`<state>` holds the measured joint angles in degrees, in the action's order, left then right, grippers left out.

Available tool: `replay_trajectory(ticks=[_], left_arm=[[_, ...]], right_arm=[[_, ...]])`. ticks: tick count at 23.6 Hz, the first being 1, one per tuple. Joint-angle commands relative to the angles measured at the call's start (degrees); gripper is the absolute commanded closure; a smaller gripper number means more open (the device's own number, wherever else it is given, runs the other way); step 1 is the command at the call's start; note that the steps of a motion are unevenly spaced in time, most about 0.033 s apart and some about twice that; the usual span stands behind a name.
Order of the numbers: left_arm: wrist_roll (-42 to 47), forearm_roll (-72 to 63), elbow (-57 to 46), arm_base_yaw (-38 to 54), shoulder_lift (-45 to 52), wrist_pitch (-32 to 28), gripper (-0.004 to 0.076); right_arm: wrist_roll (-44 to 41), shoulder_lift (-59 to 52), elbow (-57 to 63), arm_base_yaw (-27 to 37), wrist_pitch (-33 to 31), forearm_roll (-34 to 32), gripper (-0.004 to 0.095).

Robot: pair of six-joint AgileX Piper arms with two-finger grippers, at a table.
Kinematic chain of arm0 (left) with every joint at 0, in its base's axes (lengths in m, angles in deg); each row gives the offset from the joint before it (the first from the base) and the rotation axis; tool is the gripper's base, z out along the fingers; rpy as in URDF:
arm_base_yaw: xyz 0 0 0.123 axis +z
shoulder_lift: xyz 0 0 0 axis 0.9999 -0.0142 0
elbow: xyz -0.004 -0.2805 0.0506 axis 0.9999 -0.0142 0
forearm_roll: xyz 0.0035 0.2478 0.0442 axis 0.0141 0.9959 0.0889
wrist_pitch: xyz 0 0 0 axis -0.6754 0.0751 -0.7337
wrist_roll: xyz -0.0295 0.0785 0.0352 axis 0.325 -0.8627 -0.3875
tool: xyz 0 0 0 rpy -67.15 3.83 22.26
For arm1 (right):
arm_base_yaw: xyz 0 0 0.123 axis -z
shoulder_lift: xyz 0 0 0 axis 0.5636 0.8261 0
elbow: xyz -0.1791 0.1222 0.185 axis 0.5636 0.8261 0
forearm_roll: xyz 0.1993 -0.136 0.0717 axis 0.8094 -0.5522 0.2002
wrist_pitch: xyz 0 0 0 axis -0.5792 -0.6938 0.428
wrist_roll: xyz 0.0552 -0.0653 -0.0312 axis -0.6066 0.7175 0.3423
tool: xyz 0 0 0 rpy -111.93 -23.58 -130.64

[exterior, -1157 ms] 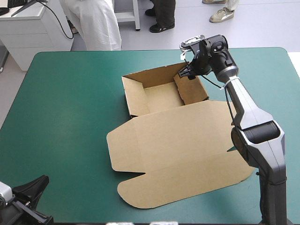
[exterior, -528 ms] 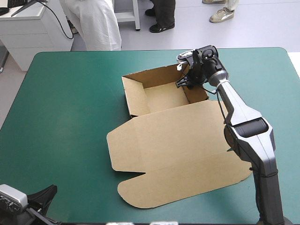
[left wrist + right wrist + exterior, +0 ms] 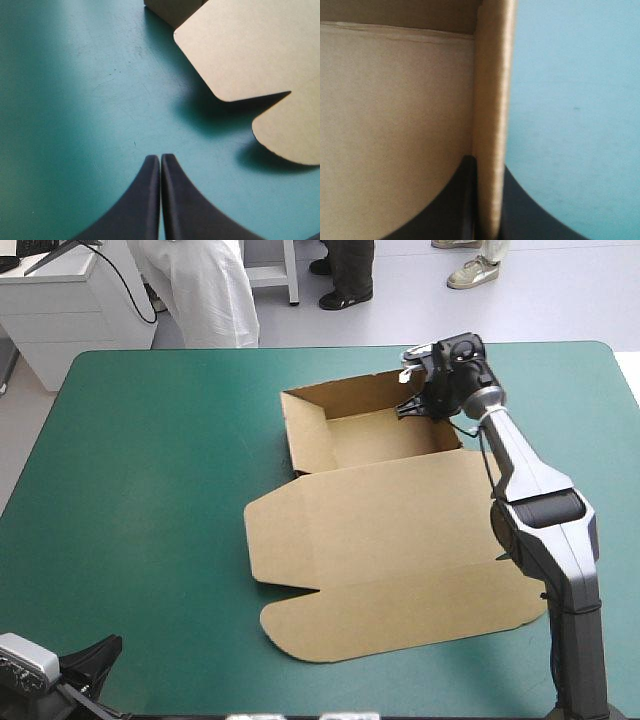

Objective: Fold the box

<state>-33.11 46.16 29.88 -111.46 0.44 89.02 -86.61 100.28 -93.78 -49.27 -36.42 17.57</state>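
- The right gripper (image 3: 415, 405) clasps the box (image 3: 380, 540) at the far end of its right side wall (image 3: 490, 100). In the right wrist view we see one black finger (image 3: 465, 200) inside the wall and the other on the outer side, with the board pinched between them.
- From above, this gripper reaches down onto the far right corner of the tray (image 3: 375, 440), and its arm runs along the box's right side.
- The left gripper (image 3: 160, 165) is clenched on nothing, its two fingers meeting in one point. It hangs over bare teal-green cover (image 3: 75, 100), off the box's near left corner and well apart from it.
- In the left wrist view, the box's rounded lid corner (image 3: 235, 55) and a rounded corner of the outer flap (image 3: 295, 130) lie ahead of that gripper and to one side.
- The box lies on the cover right of the table's middle, with the tray toward the far edge and the lid (image 3: 380, 525) toward the near edge.
- The box is an open tray of plain brown board: far wall, left wall and right wall stand upright around a flat floor.
- The lid juts out just above the cover, joined to the tray's near side, and a long outer flap (image 3: 400, 615) with rounded ends lies beyond it.
- A narrow cut parts lid and flap on the box's left side.
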Motion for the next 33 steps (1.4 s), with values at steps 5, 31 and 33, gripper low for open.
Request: replay_trajectory(ticks=[5, 31, 33], left_arm=[[0.3, -0.7, 1.3, -0.3, -0.9, -2.7, 0.0734], [2.6, -0.5, 1.3, -0.3, -0.9, -2.3, 0.0734], [2.6, -0.2, 1.3, -0.3, -0.9, -2.3, 0.0734]], right_arm=[[0.4, -4.2, -1.6, 13.9, 0.0, -6.9, 0.0931], [2.9, -5.3, -1.7, 43.4, 0.0, 0.5, 0.0245], [2.9, -5.9, -1.7, 43.4, 0.0, 0.5, 0.0247]])
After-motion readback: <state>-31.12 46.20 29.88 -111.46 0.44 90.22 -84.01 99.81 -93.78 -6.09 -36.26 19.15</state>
